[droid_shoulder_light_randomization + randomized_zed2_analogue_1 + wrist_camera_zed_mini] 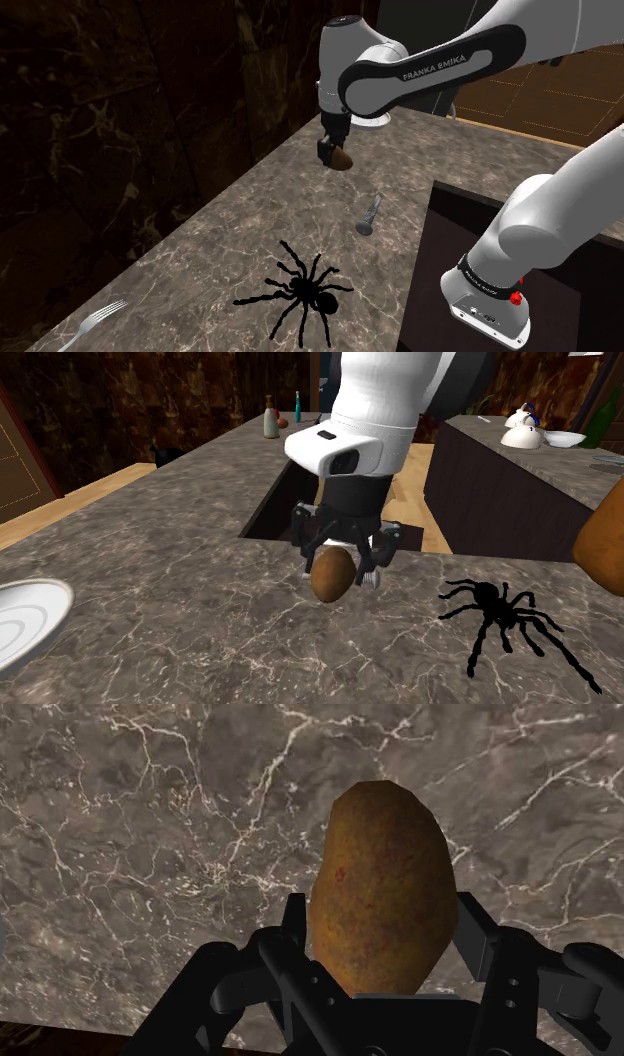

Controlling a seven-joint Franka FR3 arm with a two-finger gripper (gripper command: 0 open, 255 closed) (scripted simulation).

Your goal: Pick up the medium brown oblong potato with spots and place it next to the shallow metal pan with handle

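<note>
Wrist view first: what has the gripper (340, 568) got?

— Jaws pinching the potato (380, 889). One black finger (293, 932) bears on each long flank, at the broad end. The narrower end juts out past the fingertips towards the stone counter (150, 824).

— Where does that put the potato?

— Held off the counter, near its far left edge in the shoulder view. It looks clear of the stone, though the second exterior view does not settle that.

— Handling?

— My judgement: firm, stiff, fairly weighty for its bulk, not fragile. The skin is matte and speckled, so it is unlikely to slip. The risk is the rounded, tapering shape, which may swivel between narrow pads. The hold across the thick part is the sound one.

— Farther out?

— A black spider figure (305, 290) lies on the counter nearer the stand. A small grey utensil (368, 216) lies between it and the gripper. I cannot tell what kind it is. A fork (95, 322) sits at the shoulder view's lower left.

— And the pan?

— Uncertain. A pale shallow dish (25, 627) is cut off by the second exterior view's left edge, near that camera. It is probably the pan, but I cannot make out a handle. In the shoulder view the forearm covers most of a pale rim just beyond the gripper. The free space beside it cannot be checked.
</note>
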